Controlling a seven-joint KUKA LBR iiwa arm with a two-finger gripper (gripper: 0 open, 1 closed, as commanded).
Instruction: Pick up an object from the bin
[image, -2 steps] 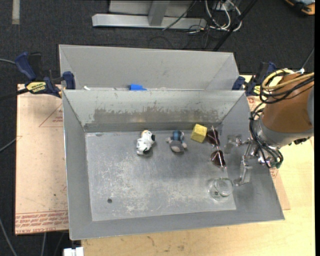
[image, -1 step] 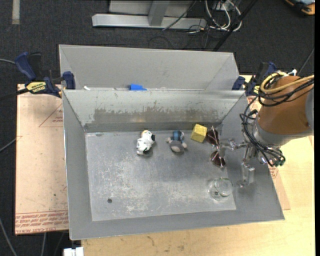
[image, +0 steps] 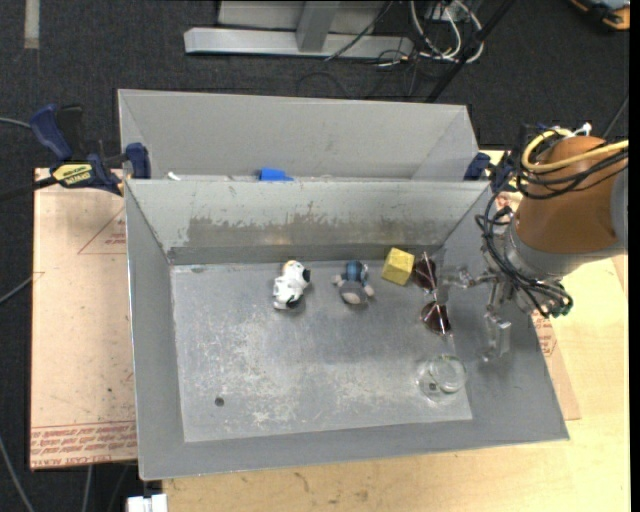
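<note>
Hovering at right wall of bin, claw near clear round thing; open or closed, cannot tell.

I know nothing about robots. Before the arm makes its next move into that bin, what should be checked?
1. Things to pick: ok; a yellow block, white toy, blue toy, dark reddish thing and clear cup lie in the bin.
2. Things apart: ok; only the block and the reddish thing lie close.
3. Gripper above a thing: not ok; it hangs over the bin's right slope, near the clear cup.
4. Gripper empty: cannot tell.
</note>
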